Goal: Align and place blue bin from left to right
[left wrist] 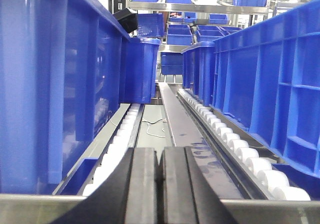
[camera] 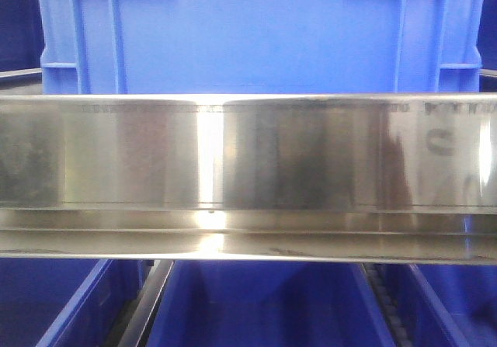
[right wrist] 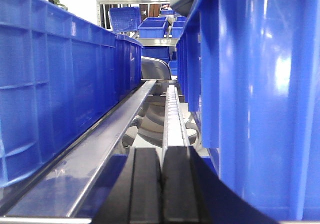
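Bin fills the front view, standing on the upper level just behind a steel rail, its ribbed corners near both edges of the frame, so for you it reads as roughly centred. Lower bins sit open beneath the rail. Your left gripper has its pads pressed together on nothing, low at the rack's front lip, facing a lane of rollers between blue walls. Your right gripper is likewise pinched together and empty. Closed pads likely serve as blunt pushers, and rollers would let a nudge slide a load sideways. Which wrist-view wall belongs to the bin, you cannot tell.
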